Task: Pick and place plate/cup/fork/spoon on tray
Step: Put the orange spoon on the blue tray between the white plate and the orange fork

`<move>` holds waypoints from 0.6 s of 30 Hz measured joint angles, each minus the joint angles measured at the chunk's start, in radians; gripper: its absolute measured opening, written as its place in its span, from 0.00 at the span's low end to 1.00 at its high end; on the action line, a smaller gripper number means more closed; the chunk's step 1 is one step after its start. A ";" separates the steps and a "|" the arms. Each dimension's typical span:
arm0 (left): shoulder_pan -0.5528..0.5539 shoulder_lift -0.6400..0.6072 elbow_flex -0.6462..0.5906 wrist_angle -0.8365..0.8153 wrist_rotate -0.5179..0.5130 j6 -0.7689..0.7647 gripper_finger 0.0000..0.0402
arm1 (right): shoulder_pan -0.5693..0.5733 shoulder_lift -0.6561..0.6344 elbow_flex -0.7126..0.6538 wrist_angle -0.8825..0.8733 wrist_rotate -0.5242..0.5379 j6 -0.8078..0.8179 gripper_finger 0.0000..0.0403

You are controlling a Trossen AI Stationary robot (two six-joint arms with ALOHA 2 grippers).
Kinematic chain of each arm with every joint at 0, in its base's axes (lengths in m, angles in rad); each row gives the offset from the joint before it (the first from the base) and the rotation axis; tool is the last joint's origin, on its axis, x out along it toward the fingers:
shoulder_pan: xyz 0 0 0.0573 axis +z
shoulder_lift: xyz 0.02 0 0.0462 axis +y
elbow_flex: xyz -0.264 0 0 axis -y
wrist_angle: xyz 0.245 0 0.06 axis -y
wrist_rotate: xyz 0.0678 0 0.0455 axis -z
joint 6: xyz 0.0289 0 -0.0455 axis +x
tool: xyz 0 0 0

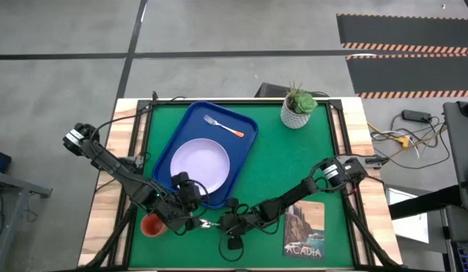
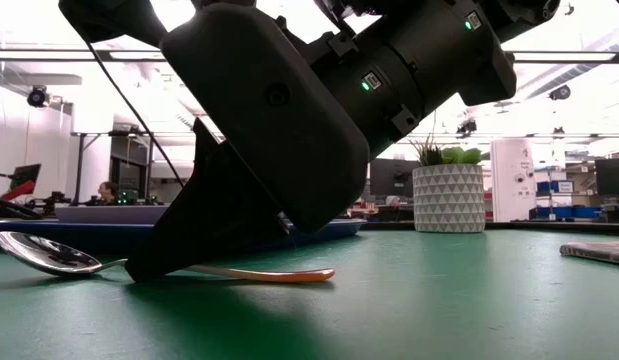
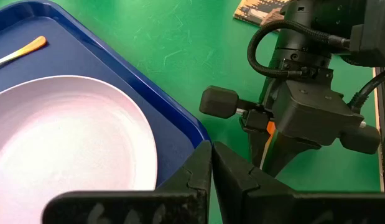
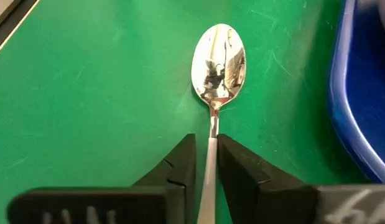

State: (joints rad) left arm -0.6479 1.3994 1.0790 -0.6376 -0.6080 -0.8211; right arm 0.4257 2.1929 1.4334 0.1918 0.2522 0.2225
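The spoon (image 4: 218, 59) lies on the green mat near the table's front edge, bowl up, its orange handle (image 2: 289, 274) toward the right arm. My right gripper (image 4: 208, 163) is down at the mat and closing on the spoon. My left gripper (image 3: 212, 167) is shut and empty, just left of the right gripper, by the blue tray's near corner (image 3: 180, 127). The lavender plate (image 1: 199, 162) and the fork (image 1: 222, 126) lie in the tray (image 1: 245, 125). The orange-red cup (image 1: 150, 224) stands on the mat at the front left. My right gripper has the spoon's silver stem (image 4: 211, 140), just behind the bowl, between its two fingers, not yet pinched. The fingers slant down from the table's right side and lie along the spoon. The spoon lies on the mat, bowl (image 2: 47, 254) and handle both down.
A white pot with a green plant (image 1: 298, 108) stands at the far right of the mat. A picture card (image 1: 305, 227) lies at the front right. The two arms are close together at the front middle. Cables lie beyond the table's right edge.
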 joint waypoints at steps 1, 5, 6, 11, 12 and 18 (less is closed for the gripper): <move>0.000 0.000 0.000 0.000 0.000 0.000 0.00 | -0.001 0.000 0.000 -0.002 -0.004 0.001 0.13; 0.000 0.000 0.000 0.000 0.000 0.000 0.00 | -0.007 0.000 0.000 -0.003 -0.019 0.003 0.05; 0.000 0.000 0.000 0.000 0.000 0.000 0.00 | -0.008 0.000 0.000 -0.004 -0.022 0.003 0.04; 0.000 0.000 0.000 0.000 0.000 0.000 0.00 | -0.008 -0.005 0.000 -0.009 -0.025 0.002 0.03; 0.000 0.000 0.000 0.000 0.000 0.000 0.00 | -0.008 -0.009 0.000 -0.014 -0.027 -0.002 0.03; 0.000 -0.007 0.000 0.000 0.000 0.000 0.00 | -0.008 -0.063 -0.003 -0.102 -0.052 -0.020 0.03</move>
State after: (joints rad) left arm -0.6479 1.3923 1.0790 -0.6376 -0.6083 -0.8215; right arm 0.4179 2.1304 1.4301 0.0897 0.2004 0.2020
